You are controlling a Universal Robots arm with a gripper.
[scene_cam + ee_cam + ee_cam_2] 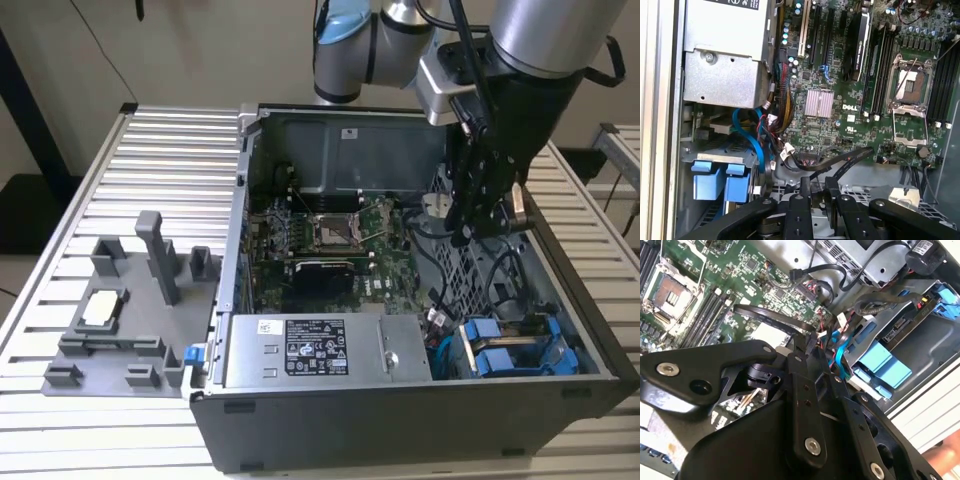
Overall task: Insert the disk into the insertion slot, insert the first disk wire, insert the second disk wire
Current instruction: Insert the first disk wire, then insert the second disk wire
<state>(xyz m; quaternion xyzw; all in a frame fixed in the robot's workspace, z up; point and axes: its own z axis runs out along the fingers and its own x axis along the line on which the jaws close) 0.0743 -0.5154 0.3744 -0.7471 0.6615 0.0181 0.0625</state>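
Exterior view. Supervisor: How did the disk [497,362] look, and where was it?

Operator: I saw a bright blue frame seated in the insertion slot [715,152], at the case corner towards the exterior view's right. The drive body itself was mostly hidden from me.

Supervisor: Counts?

Operator: In the first wrist view I counted two blue tabs [705,177] side by side, and I could not tell which carrier each belonged to. I also counted one motherboard [330,240], one power supply [320,350], one grey fixture plate [120,310] on the slatted table [170,150], and one arm.

Supervisor: Arm pose?

Operator: The arm came down from the top on the exterior view's right, with the gripper [465,232] pointed down inside the case beside the motherboard. In both wrist views the gripper [807,342] [817,182] was clenched on the end of one flat black wire [765,317] [850,157].
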